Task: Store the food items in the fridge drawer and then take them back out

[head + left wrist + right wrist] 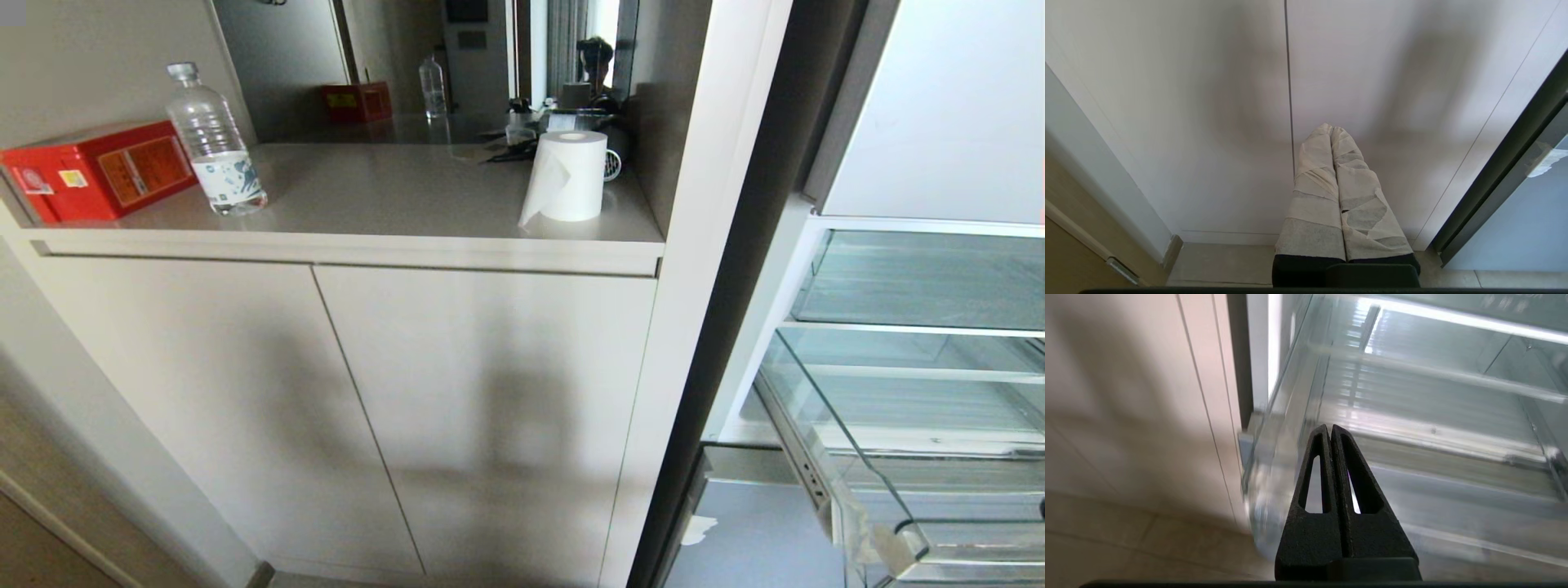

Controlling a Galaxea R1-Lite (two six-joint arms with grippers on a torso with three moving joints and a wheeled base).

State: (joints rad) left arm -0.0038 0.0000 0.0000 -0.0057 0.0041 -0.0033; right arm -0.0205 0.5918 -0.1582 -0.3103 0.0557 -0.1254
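Fingers of the right gripper are pressed together, empty, right by the fridge drawer. It might bump the clear wall. The left gripper is closed too, by the cupboard door.

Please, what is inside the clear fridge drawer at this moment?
The fridge drawer stands pulled out, and through its clear walls nothing shows inside, no food item. Its far right part lies outside every view, so that part cannot be checked.

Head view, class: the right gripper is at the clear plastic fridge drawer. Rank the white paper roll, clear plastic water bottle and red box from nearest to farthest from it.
1. White paper roll: countertop's right end, towards the clear plastic fridge drawer and right gripper.
2. Clear plastic water bottle: countertop's left part.
3. Red box: far left.
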